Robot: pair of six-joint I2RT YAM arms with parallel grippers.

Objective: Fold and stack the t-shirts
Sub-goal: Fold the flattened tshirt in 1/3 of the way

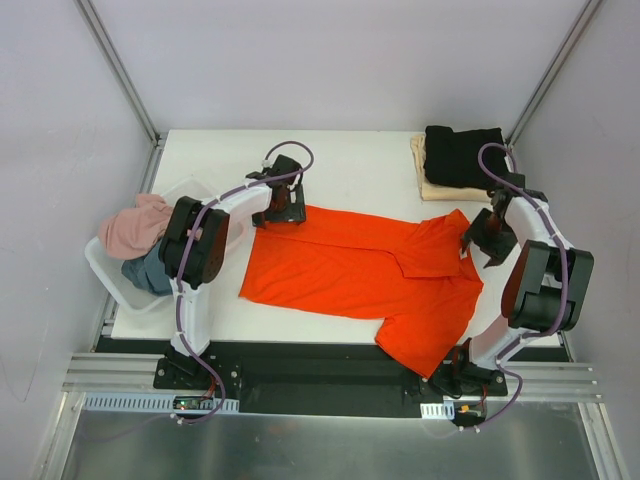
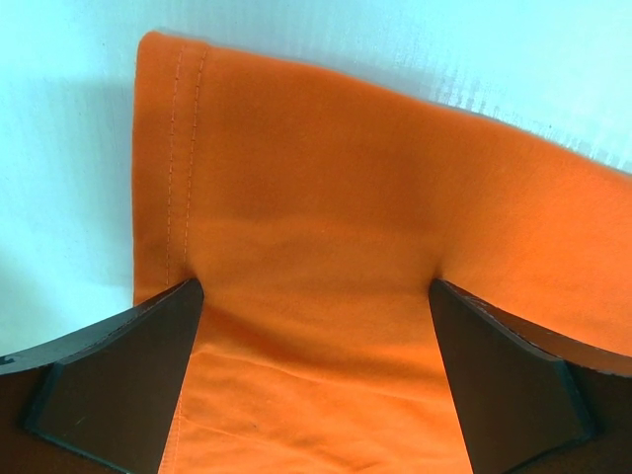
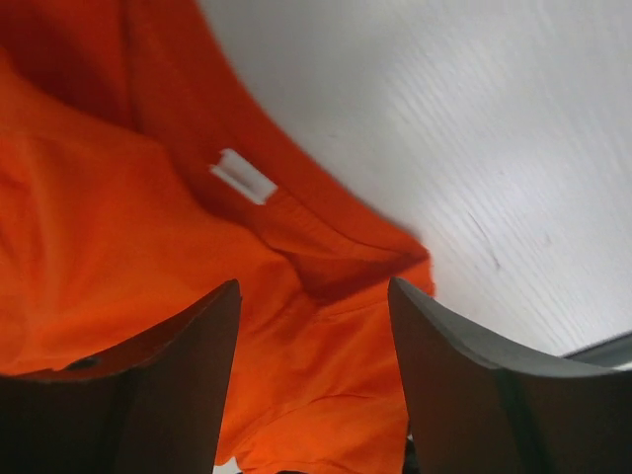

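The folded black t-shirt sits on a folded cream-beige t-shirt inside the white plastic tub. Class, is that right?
No. The top external view shows the folded black t-shirt on the folded cream-beige t-shirt at the far right corner of the white table, not inside the white plastic tub, which stands at the left.

White table (image 1: 350,170), pale grey walls (image 1: 330,60)

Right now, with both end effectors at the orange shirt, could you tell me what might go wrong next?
1. The left end effector stands open over the hem corner of the orange shirt; closing there may bunch the cloth or catch one layer only.
2. The near sleeve lies over the table edge by the right arm's base and could snag in a fold.
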